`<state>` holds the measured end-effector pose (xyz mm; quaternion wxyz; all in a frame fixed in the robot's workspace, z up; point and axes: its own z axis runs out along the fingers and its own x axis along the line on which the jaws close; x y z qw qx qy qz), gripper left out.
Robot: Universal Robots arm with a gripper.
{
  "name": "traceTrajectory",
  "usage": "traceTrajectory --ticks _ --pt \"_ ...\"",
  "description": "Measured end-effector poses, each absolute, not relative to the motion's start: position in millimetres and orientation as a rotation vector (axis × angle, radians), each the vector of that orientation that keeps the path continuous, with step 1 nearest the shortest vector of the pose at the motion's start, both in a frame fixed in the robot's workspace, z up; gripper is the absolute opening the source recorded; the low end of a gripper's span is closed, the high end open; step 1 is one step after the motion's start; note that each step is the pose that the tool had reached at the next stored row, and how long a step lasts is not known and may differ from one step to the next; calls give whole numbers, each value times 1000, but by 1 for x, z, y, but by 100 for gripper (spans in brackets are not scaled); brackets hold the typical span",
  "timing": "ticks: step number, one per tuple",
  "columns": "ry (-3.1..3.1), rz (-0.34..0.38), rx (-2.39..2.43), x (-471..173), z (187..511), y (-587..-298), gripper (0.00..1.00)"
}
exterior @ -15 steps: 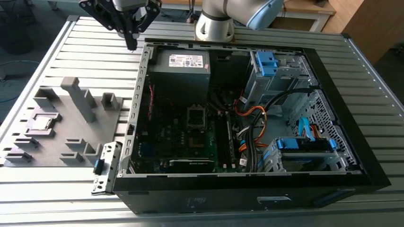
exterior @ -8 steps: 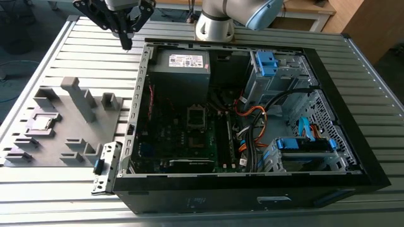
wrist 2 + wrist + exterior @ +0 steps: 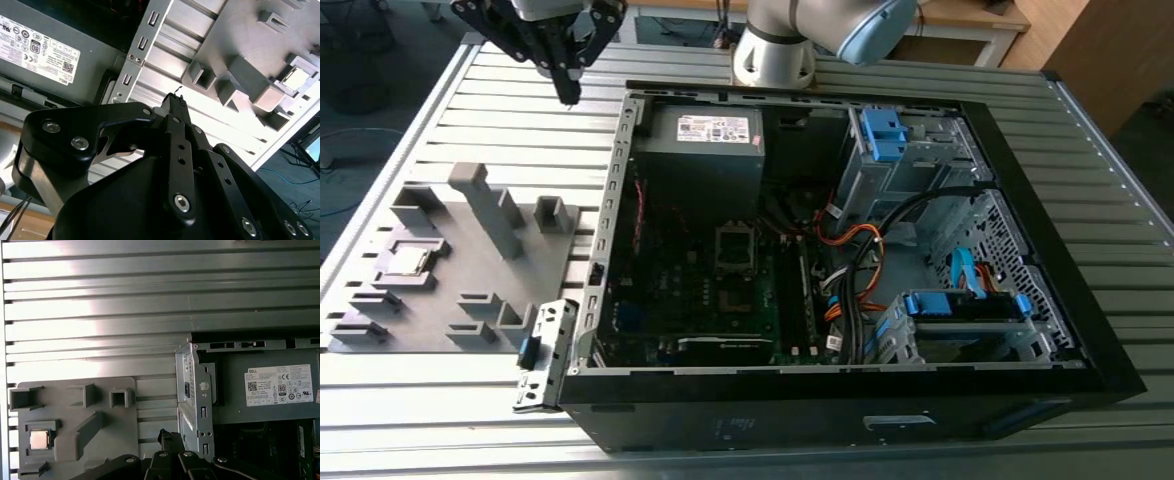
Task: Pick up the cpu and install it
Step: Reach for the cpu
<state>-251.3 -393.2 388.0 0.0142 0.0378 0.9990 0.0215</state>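
The cpu (image 3: 408,260) is a small silvery square chip lying flat in a recess of the grey plastic tray (image 3: 474,300), at the exterior view's left. Both wrist views show the cpu (image 3: 296,78) (image 3: 40,439) in its recess. My gripper (image 3: 568,96) hangs above the ribbed table, beyond the tray's far end and beside the far corner of the open computer case (image 3: 854,250). The black fingers (image 3: 176,107) meet at their tips, shut and holding nothing. The gripper (image 3: 166,436) is well apart from the cpu. The motherboard's socket (image 3: 735,248) lies open inside the case.
The grey tray carries several raised blocks (image 3: 491,205). A power-supply box with a white label (image 3: 707,135) sits at the case's far end. Cables (image 3: 854,250) and blue drive bays (image 3: 961,305) crowd the case's right side. The arm's base (image 3: 774,50) stands behind the case.
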Motion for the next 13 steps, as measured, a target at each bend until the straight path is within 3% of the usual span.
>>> traceTrajectory --ticks 13 --pt "3110 67 118 -276 386 -392 11"
